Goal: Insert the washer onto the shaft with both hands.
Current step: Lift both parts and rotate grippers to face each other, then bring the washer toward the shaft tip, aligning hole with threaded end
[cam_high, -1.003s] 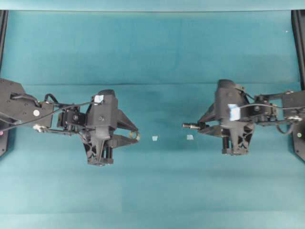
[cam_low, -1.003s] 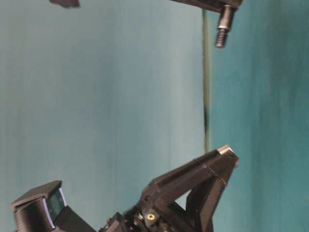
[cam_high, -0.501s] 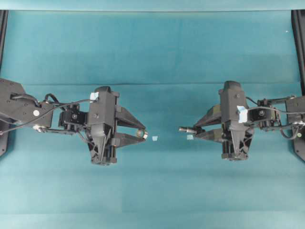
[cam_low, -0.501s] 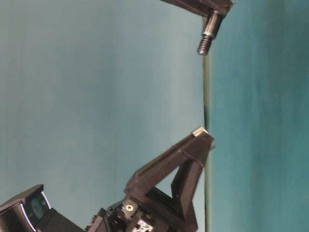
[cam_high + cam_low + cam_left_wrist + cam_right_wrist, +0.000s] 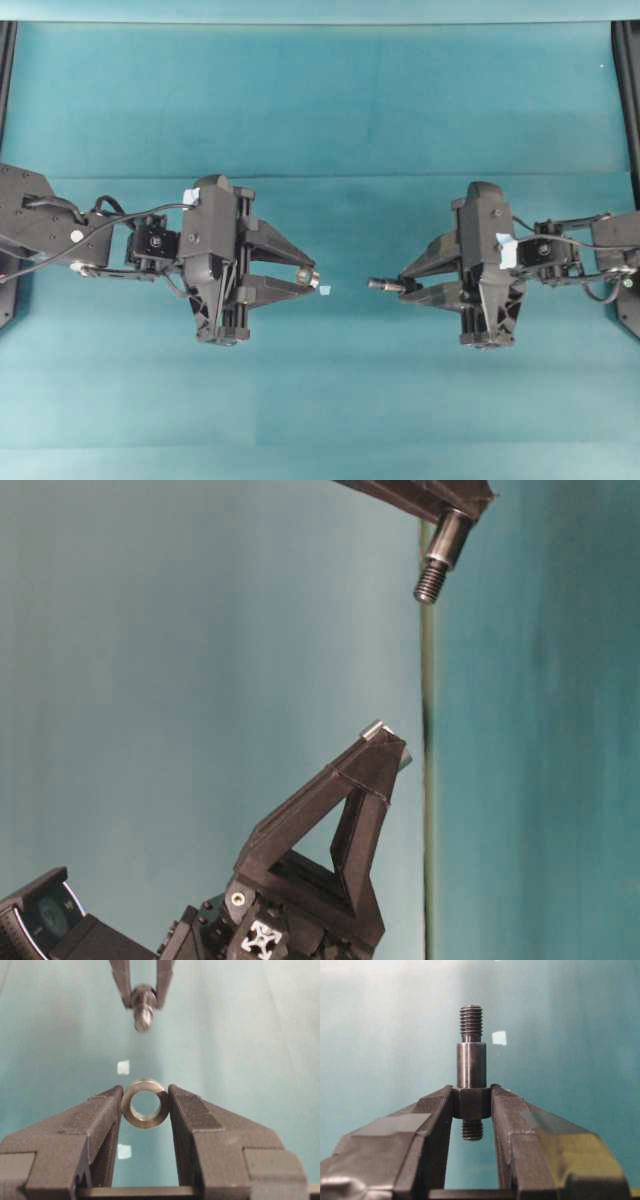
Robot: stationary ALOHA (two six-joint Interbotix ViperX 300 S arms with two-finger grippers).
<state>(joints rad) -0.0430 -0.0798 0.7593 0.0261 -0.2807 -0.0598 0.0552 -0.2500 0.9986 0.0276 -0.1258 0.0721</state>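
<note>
Nearest my left wrist camera, I see the left claw [image 5: 145, 1105] clamped on the small thick grey metal washer [image 5: 145, 1103], its open hole facing outward. Just beyond the washer a pale blue tape square [image 5: 123, 1067] lies on the teal bench [image 5: 320, 110]. Farther out from the washer, across an open gap, the right claw [image 5: 471, 1102] pinches the dark grey stepped metal shaft [image 5: 471, 1067] at its thick section, threaded tip pointing back toward the washer; the two parts stand apart, roughly facing each other.

Grey washer [image 5: 145, 1103], teal table [image 5: 320, 110]
</note>
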